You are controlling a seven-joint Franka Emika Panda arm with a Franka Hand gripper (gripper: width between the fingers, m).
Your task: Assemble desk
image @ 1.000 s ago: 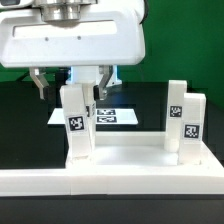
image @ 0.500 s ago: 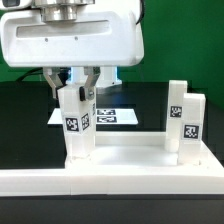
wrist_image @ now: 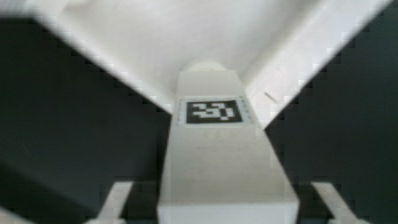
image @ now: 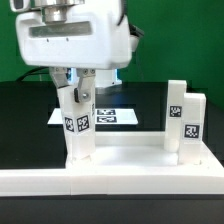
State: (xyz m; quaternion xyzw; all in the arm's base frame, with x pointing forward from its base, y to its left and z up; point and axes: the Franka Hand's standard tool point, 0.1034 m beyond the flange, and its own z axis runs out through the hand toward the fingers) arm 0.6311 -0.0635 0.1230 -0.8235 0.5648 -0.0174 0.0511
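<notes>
The white desk top [image: 130, 158] lies flat with legs standing on it. My gripper [image: 79, 86] comes down from above onto the top of the near-left leg [image: 77, 125], a short square leg showing two tags on adjacent faces and leaning slightly. The fingers straddle it and are shut on it. In the wrist view the same leg [wrist_image: 222, 150] runs down between the fingers [wrist_image: 116, 202] to the desk top [wrist_image: 151, 40], with my gripper [wrist_image: 222, 195] around its upper end. Two more tagged legs [image: 176, 110] [image: 193, 125] stand at the exterior view's right.
The marker board [image: 112, 116] lies on the black table behind the desk top. A long white rail [image: 100, 185] runs along the front edge. A green backdrop stands behind the table.
The hand has turned about its vertical axis. The held leg has turned with it, from one tag facing the camera to two faces showing.
</notes>
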